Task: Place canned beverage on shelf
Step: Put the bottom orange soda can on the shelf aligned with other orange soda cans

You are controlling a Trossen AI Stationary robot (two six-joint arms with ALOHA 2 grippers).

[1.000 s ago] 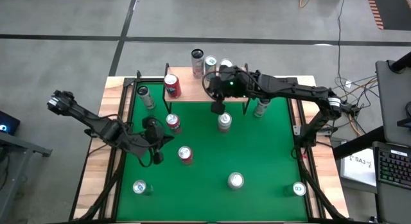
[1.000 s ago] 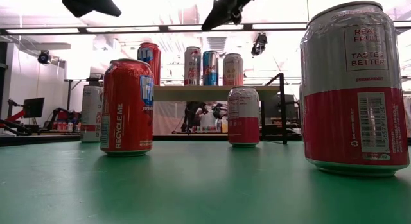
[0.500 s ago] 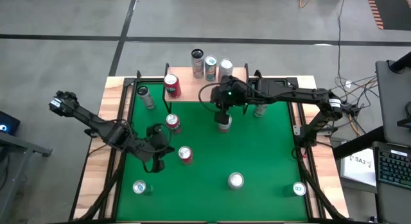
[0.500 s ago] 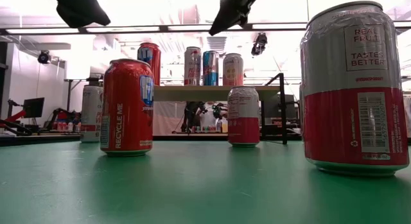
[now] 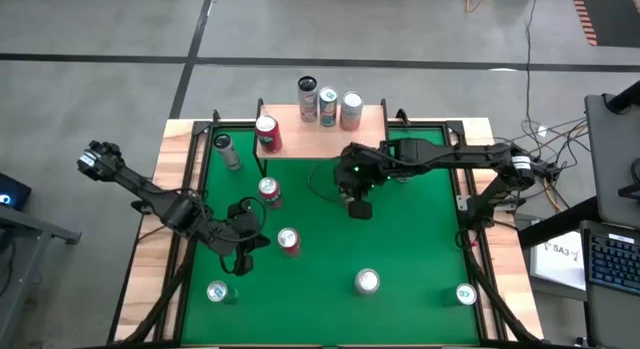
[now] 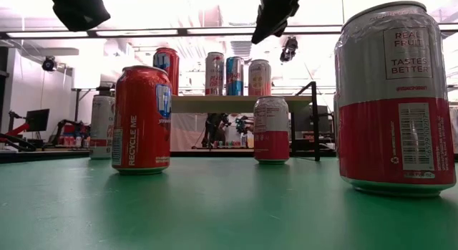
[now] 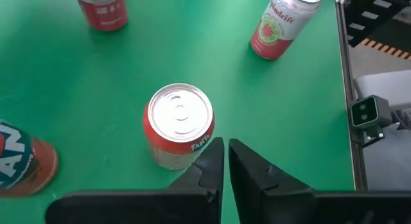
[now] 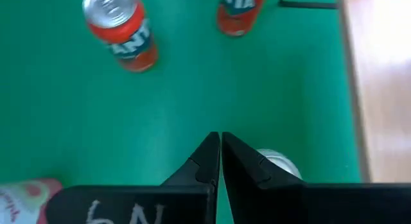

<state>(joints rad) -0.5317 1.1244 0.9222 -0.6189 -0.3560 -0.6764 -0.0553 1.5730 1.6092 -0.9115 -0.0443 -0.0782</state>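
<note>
The shelf [image 5: 300, 124], a light wood top on black legs, stands at the table's far edge and carries several cans [image 6: 232, 74]. More cans stand on the green table. My left gripper [image 7: 225, 147] hangs shut over the table's left half, beside and above a red Fanta can [image 7: 178, 124]. My right gripper [image 8: 220, 142] hangs shut above the table's middle, in front of the shelf, next to a pink-and-white can [image 6: 272, 128] whose silver top [image 8: 277, 165] shows past its finger. In the low view both grippers are well above the cans.
Other cans stand upright on the green table: one at the far left [image 5: 228, 149], a red one [image 5: 269, 192], and three along the near edge [image 5: 217, 292], [image 5: 367, 281], [image 5: 465, 294]. A wooden border [image 5: 175, 189] and black frame rails run around the table.
My right gripper has come away from the shelf's front edge toward the table's near edge and sunk a little, tipping further down; it now hangs over the pink-and-white can. My left gripper has shifted slightly toward the near edge and turned about. Both stay shut.
</note>
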